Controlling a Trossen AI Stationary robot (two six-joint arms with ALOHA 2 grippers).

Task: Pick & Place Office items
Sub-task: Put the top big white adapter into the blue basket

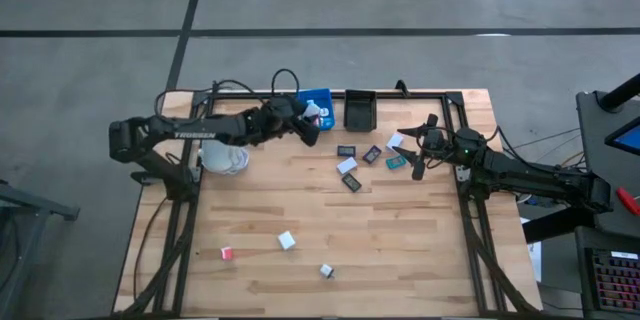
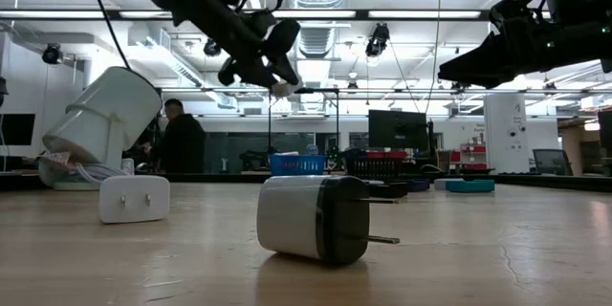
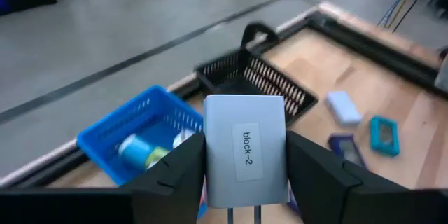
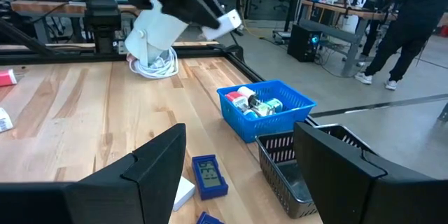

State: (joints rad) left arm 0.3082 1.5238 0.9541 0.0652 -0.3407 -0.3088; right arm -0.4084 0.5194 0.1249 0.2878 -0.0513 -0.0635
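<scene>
**White block held over the blue bin**

Nearest the low camera, a white-and-black plug block lies on its side on the wooden counter, prongs pointing sideways, with a second white charger behind it. I have the left claw clamped on a smooth white block labelled "block-2", raised above the counter's far edge, just beside the blue bin. I judge it is held there ready for dropping in; that mesh-walled bin already holds a few small pieces. The black bin sits next to it, a wire-like basket.

My right claw hangs with its fingers apart, holding nothing, over the flat rectangles clustered mid-counter, probably lined up for the next pick. Three little cubes wait well apart on the near side. The white corded cylinder sits tilted on its stand under my left arm.
</scene>
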